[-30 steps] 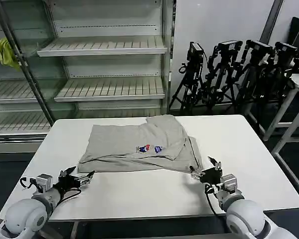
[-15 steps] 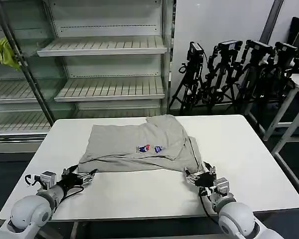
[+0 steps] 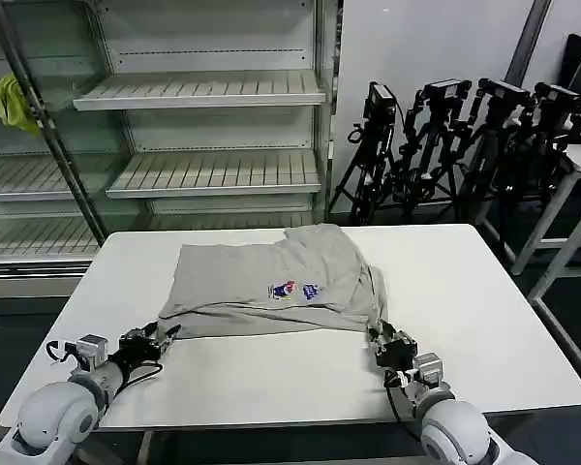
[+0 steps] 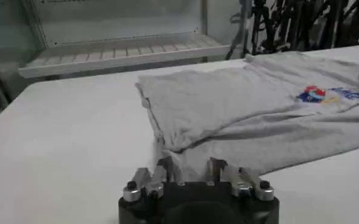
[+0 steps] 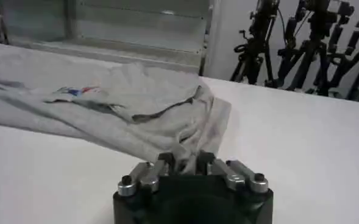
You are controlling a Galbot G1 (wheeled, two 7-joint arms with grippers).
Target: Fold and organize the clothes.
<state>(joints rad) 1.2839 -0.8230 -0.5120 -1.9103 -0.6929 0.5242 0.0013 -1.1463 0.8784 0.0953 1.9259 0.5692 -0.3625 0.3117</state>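
Grey jersey T-shirt (image 3: pixel 271 286) lies half-folded across the white table (image 3: pixel 484 291), long axis left-right, near hem corners at both grippers; left gripper (image 4: pixel 188 169) pinches thin soft hem, narrow; right gripper (image 5: pixel 187 160) likewise nips bunched fabric at its corner.

The T-shirt (image 3: pixel 271 286) is soft, matt grey knit cloth that lies in limp creases, with a flat printed patch on the chest. Under it the bench (image 3: pixel 484 291) has a smooth white top with a faint sheen. Both grippers, left (image 4: pixel 188 167) and right (image 5: pixel 186 160), have dull silvery metal fingers (image 4: pixel 214 168) with dark screws on a black, slightly glossy plastic body.
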